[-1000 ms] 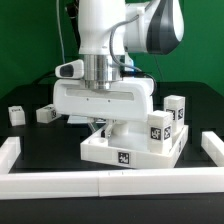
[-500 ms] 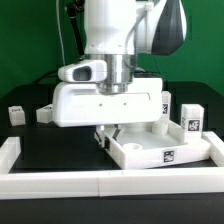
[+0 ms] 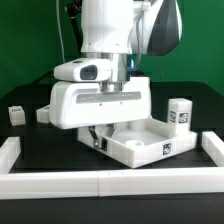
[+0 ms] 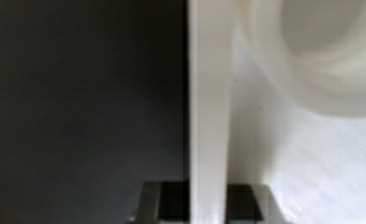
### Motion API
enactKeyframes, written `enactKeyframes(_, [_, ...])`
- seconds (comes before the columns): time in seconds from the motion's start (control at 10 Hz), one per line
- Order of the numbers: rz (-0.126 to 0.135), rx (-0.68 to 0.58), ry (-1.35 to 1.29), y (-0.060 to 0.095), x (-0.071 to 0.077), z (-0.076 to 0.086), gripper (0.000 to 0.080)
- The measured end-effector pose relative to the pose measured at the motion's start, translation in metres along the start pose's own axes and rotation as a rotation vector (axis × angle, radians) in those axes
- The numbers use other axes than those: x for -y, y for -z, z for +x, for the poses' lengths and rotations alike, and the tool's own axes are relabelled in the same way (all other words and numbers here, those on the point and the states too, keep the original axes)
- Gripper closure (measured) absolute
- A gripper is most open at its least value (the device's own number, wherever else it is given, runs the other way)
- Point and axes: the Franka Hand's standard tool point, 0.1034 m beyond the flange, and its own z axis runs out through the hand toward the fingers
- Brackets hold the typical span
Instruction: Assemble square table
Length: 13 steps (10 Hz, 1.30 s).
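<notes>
The square table's white tray-like top (image 3: 150,142) lies on the black table, its tagged side wall facing the front. My gripper (image 3: 98,138) is shut on the top's raised rim at the end toward the exterior view's left. In the wrist view the rim (image 4: 212,100) runs as a narrow white strip between my two dark fingertips (image 4: 169,203), with my gripper (image 4: 210,204) clamped on it. One tagged white leg (image 3: 178,112) stands upright in the top's corner on the exterior view's right. Two more legs (image 3: 14,114) (image 3: 43,113) sit at the left, the second partly hidden by my hand.
Long white border bars run along the front (image 3: 100,181), the left (image 3: 8,150) and the right (image 3: 211,146) of the black work surface. A green wall stands behind the arm.
Held by its rim, the tabletop has slid toward the exterior view's right and turned, so its tagged wall now faces front-right. My hand turned with it.
</notes>
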Motion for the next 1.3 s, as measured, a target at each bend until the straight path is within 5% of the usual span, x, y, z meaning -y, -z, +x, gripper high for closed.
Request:
enactKeyframes(0.2, [0.007,0.001,0.307,-0.002,-0.016,0.013,0.0745])
enactKeyframes(0.6, [0.000,0.005,0.512,-0.003,-0.016,0.027,0.0745])
enactKeyframes(0.9, [-0.044,-0.035,0.730,-0.008,-0.013,0.087,0.0740])
enactKeyframes(1.3, [-0.039,-0.029,0.699,-0.008,-0.016,0.079,0.0737])
